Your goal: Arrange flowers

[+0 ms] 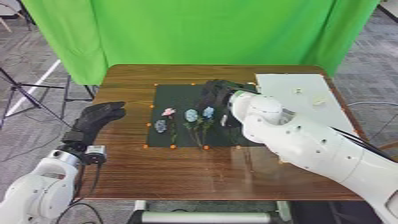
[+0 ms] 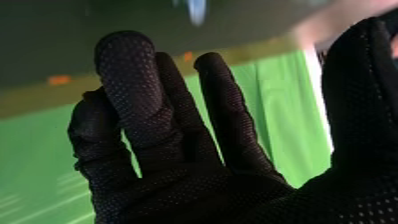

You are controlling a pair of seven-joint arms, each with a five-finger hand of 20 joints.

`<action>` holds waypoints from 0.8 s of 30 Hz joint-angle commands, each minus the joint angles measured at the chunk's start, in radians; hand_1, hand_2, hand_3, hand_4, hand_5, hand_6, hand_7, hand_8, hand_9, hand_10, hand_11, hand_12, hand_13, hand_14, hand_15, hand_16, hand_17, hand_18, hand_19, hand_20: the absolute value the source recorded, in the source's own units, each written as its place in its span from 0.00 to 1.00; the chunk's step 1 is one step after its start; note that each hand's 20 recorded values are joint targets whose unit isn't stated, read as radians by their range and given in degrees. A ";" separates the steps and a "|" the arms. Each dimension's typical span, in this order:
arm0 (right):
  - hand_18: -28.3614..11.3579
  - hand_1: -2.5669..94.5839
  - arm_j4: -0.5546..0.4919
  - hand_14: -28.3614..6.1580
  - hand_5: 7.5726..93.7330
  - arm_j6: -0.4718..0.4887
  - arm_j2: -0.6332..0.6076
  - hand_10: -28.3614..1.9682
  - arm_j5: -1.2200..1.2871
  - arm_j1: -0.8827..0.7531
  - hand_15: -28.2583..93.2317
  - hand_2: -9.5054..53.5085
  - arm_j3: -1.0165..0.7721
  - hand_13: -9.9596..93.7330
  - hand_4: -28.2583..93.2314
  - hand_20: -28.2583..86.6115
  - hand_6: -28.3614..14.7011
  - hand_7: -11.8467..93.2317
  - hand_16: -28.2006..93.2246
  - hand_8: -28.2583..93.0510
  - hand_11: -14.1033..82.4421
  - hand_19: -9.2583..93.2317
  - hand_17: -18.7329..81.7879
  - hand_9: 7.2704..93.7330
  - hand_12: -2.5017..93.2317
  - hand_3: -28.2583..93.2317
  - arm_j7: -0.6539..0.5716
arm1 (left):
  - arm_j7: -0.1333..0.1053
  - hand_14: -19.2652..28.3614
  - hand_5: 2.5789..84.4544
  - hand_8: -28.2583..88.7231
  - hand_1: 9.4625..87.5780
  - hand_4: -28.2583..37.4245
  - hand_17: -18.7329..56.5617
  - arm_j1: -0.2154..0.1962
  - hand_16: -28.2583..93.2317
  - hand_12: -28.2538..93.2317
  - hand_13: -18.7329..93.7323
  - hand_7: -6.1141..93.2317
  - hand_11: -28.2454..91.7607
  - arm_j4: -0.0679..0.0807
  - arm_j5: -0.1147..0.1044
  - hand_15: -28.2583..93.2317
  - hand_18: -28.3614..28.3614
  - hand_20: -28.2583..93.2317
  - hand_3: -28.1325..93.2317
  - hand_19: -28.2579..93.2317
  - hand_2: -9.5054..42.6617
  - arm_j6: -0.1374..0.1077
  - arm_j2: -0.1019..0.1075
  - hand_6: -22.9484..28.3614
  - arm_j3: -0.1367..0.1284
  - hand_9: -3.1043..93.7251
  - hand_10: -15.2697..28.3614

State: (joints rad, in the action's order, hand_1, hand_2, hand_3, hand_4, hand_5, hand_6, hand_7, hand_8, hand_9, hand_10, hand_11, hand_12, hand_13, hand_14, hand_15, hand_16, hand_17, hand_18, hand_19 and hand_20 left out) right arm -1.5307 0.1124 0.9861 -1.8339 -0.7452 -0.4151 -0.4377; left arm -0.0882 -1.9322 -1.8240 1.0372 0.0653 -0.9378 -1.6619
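Note:
In the head view, my right hand [image 1: 216, 91] is over the far part of the dark mat [image 1: 182, 92], just beyond two blue flowers [image 1: 191, 116] [image 1: 208, 112]. A pink flower [image 1: 168, 111] and a pale purple flower [image 1: 161, 126] lie toward the mat's left side. Something small and whitish [image 1: 224, 120] is under the right arm's edge. My left hand [image 1: 100, 116] is left of the mat, open and touching no flower. The right wrist view has my right hand [image 2: 151, 125] open, fingers fairly straight, with a blurred blue petal shape [image 2: 197, 10] beyond the fingertips.
A white board [image 1: 298, 95] with small pale items lies on the right of the brown table [image 1: 124, 175]. Orange markers line the mat's edge. Green cloth [image 1: 213, 30] hangs behind the table. The right arm crosses the table's right half.

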 commanded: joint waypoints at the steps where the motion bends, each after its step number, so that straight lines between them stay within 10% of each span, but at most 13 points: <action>1: 0.04 0.24 -0.026 0.37 0.49 -0.156 -0.135 0.32 0.024 0.033 0.70 0.02 -0.088 0.74 0.12 0.83 0.60 0.18 0.51 0.18 0.22 0.79 0.44 0.53 0.21 0.75 -0.016 | 0.014 0.79 0.51 0.19 0.23 0.18 0.23 -0.014 0.24 0.35 0.46 0.22 0.42 -0.005 0.000 0.40 0.75 0.35 0.75 0.30 0.09 0.024 0.000 0.54 -0.006 0.49 0.67; 24: 0.05 0.31 0.127 0.39 0.45 -0.144 -0.400 0.34 -0.056 -0.178 0.71 0.00 -0.322 0.73 0.11 0.83 0.60 0.19 0.50 0.18 0.21 0.80 0.44 0.48 0.22 0.77 -0.169 | 0.001 0.79 0.51 0.19 0.23 0.18 0.23 -0.013 0.24 0.35 0.46 0.22 0.42 -0.003 -0.001 0.40 0.75 0.35 0.75 0.30 0.09 0.035 -0.007 0.55 -0.005 0.49 0.67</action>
State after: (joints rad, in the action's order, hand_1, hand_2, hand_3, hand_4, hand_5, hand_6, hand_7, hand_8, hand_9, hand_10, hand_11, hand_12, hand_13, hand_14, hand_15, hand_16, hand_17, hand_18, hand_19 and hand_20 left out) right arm -1.4448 -0.0450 0.6268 -1.8936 -0.8617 -0.7212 -0.5840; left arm -0.0862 -1.9395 -1.8248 1.0367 0.0814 -0.9359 -1.6673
